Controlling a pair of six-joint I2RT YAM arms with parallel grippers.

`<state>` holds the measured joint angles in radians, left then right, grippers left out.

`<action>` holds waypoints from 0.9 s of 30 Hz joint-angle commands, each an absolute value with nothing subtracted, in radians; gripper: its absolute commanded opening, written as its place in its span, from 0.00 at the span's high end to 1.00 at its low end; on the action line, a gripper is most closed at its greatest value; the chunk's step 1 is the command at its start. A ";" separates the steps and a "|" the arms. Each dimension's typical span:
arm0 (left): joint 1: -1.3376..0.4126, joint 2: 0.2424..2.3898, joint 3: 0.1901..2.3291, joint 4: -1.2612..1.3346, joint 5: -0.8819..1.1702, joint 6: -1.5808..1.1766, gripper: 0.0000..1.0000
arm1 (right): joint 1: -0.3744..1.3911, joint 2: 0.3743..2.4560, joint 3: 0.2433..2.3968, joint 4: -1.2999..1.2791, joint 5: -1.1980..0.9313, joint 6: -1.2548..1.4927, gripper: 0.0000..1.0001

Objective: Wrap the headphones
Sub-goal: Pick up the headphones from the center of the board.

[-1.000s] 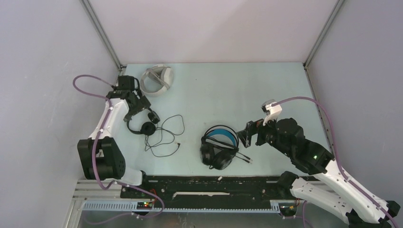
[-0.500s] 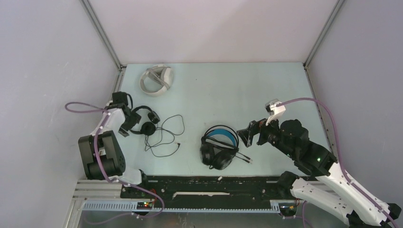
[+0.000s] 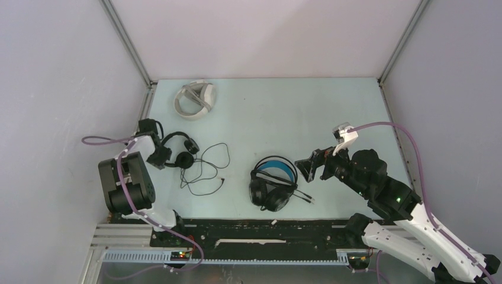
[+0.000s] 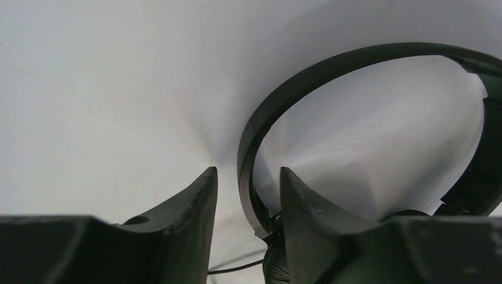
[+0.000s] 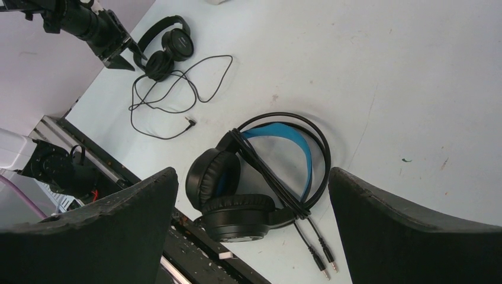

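- Three corded headsets lie on the pale table (image 3: 284,112): a big white-grey over-ear pair (image 3: 194,99) at the far left, a bulky black pair with blue-lined headband (image 3: 272,183) near the middle, and a small thin black pair (image 3: 177,151) by the left edge, its loose cord (image 3: 207,168) sprawled beside it.
- The step in hand looks like taking hold of the small pair. The left gripper (image 4: 247,174) straddles its thin headband (image 4: 331,65), fingers narrow but not yet pinching.
- The right gripper (image 3: 303,168) hangs wide open beside the bulky pair, holding nothing.
- Next, I'd judge, comes pinching the band, then gathering that cord.
- A second ago the left arm reached farther out, fingers wide; the headsets have hardly moved.
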<state>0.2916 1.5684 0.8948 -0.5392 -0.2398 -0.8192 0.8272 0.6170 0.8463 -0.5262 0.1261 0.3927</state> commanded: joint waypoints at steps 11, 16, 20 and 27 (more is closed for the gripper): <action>0.276 1.494 0.936 -0.535 -0.159 -0.749 1.00 | 0.824 0.674 0.901 -0.375 0.165 0.427 0.00; 0.185 1.408 1.011 -0.611 -0.226 -0.663 1.00 | 0.825 0.781 0.948 -0.365 0.164 0.459 0.00; 0.118 1.361 1.075 -0.640 -0.251 -0.604 1.00 | 0.835 0.870 0.984 -0.288 0.086 0.505 0.01; -0.038 1.261 1.120 -0.619 -0.217 -0.548 1.00 | 0.888 1.107 1.081 -0.137 0.091 0.551 0.04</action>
<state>0.0467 1.3441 1.0477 -0.6342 -0.2390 -0.6010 0.8658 1.0073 0.9913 -0.2859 0.1036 0.5079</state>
